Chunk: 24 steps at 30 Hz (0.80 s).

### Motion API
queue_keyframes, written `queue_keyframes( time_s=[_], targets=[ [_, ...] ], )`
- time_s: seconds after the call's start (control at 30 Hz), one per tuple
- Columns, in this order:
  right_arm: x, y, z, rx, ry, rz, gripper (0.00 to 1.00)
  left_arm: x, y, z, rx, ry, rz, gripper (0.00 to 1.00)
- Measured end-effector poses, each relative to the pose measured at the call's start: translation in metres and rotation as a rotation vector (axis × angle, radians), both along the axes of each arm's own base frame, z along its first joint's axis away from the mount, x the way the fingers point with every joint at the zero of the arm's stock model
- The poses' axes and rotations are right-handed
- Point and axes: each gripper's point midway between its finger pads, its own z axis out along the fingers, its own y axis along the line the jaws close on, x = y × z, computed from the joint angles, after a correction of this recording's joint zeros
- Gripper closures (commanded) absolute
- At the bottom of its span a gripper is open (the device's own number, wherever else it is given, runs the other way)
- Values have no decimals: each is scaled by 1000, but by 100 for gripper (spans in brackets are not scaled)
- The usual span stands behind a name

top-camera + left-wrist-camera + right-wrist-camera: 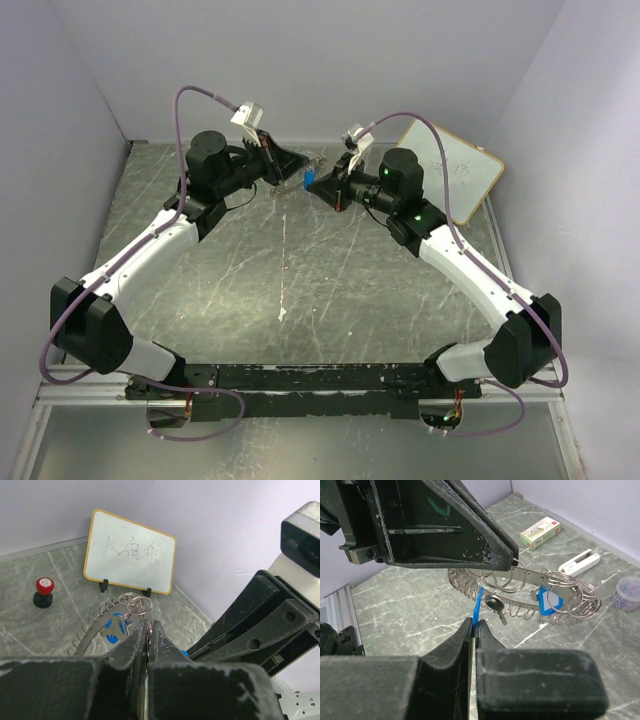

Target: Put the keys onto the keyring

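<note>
**Left gripper**: fingers are pressed close, clamped on the band of the keyring. The ring runs out ahead of the fingertips and to their left, held clear of the table. Its fringe of small split rings hangs from the band.

**Right gripper**: fingers are narrow and pinch the blue key, which shows as a thin strip rising from between the tips. It appears to be the key head seen edge-on, though this view does not settle it. A small dark blade sits just beyond the tips, close under the ring's fringe. Whether it touches cannot be told.

**Blue-and-white key**: hangs among the split rings, ahead and to the right of the right fingertips. It is apart from the pinched key.

**Relative position:** in the top view the two grippers meet nearly tip to tip, with the ring between them.

**Other items:**
- A whiteboard stands well beyond the left fingers.
- A knob stands to the left of the whiteboard.
- A box, a white tool and a cup lie on the table, beyond and to the right of the right fingers.
</note>
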Motion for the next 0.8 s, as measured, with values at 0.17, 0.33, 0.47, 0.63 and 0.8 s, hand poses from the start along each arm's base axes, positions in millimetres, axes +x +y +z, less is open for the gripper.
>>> queue_keyframes(
  time_s=[0.17,0.33,0.47,0.63,0.8],
  targets=[
    [-1,-1,8,2,32,-10,100,1,0,0,0,-1,5,65],
    [-4,0,22,28,69,1,100,10,8,-3,14,-3,66,36],
    [-3,-1,33,45,89,7,100,15,15,-6,23,-1,114,35],
    [1,-6,47,63,109,-1,100,12,26,1,26,-20,163,35],
    [13,-9,59,49,130,-11,100,4,35,19,12,-65,181,35]
  ],
)
